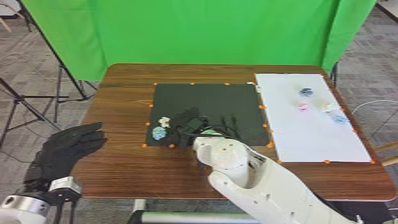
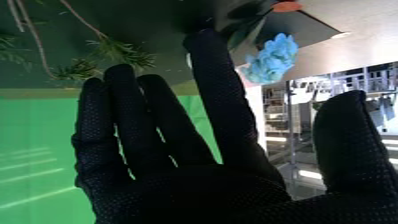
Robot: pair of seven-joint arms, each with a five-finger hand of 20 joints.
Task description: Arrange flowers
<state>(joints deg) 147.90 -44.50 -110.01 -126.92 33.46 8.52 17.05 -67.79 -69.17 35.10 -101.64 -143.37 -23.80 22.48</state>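
In the head view, the right hand (image 1: 199, 124), in a black fabric glove, is low over a black square mat (image 1: 209, 95) on the brown wooden table (image 1: 133, 175). The right wrist view gives its fingers straight and slightly spread, with the thumb well apart from them and nothing gripped. Past the gap between forefinger and thumb is a bright blue, ruffled flower (image 2: 271, 59); whether it touches the hand cannot be told. A rounded orange-red piece (image 2: 287, 6) lies beyond the forefinger, and feathery green sprigs (image 2: 115, 52) on thin brown stems lie beyond the other fingertips.

In the head view, just left of the right hand, a light blue flower head (image 1: 159, 133) rests on the mat, with a small cream-white flower (image 1: 164, 121) next to it on the far side. Well to the right of the hand, a white rectangular sheet (image 1: 302, 140) carries a dark blue flower (image 1: 306, 92), a small pink flower (image 1: 304, 106), a pale cream flower (image 1: 330, 107) and a pale blue flower (image 1: 339, 119).

The left hand (image 1: 67, 145), also black-gloved, is by the table's left edge, well apart from the right hand, its fingers loosely extended and empty.
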